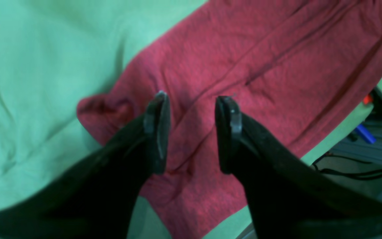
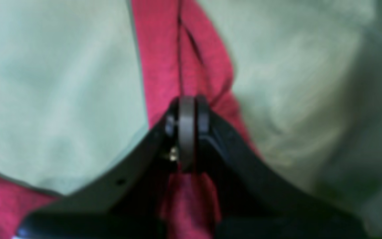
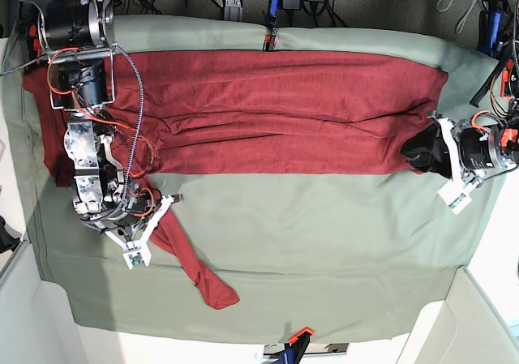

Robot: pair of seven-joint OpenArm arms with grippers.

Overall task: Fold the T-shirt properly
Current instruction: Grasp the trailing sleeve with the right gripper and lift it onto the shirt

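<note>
We see no readable writing. The plain dark red knit T-shirt point(image 3: 268, 113) lies across the sage-green sheeted desk point(image 3: 324, 242); right pincer point(image 2: 187, 132) clamps its sleeve, left pincer point(image 1: 191, 129) gapes above its corner.

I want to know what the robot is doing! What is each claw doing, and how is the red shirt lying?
T-shirt: spread in a long band on the green cloth, one part pulled out sideways.
Right gripper: shut on the T-shirt's pulled-out part.
Left gripper: open, jaws apart over the T-shirt's end.
Green cloth: lies wrinkled under the T-shirt.
</note>
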